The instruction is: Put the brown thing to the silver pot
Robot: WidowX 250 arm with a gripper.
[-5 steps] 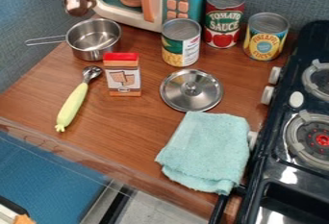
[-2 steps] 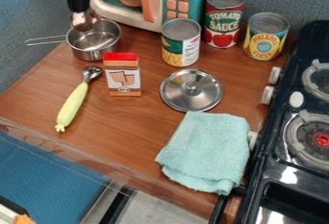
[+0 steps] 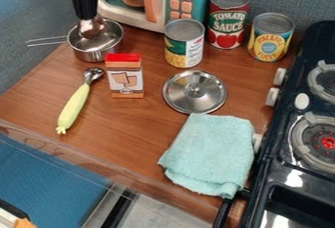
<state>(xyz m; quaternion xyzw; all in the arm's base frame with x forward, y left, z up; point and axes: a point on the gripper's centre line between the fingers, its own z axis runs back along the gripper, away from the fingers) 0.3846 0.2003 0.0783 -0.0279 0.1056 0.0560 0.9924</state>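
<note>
The gripper (image 3: 87,16) hangs down from the top left, over the silver pot, shut on the shiny brown thing (image 3: 91,28). That brown thing is at the pot's opening, towards its left and back side; whether it touches the pot I cannot tell. The silver pot (image 3: 98,53) stands upright at the counter's back left, its wire handle pointing left.
Right of the pot stand a corn can (image 3: 184,46), a tomato can (image 3: 227,21) and a pineapple can (image 3: 270,38). A toy microwave (image 3: 155,2) is behind. Nearer are a red-topped box (image 3: 124,78), scoop (image 3: 73,105), lid (image 3: 195,92), towel (image 3: 210,153) and stove (image 3: 294,168).
The gripper has moved down with the brown thing, which is now over the pot's opening. The other objects have stayed put.
</note>
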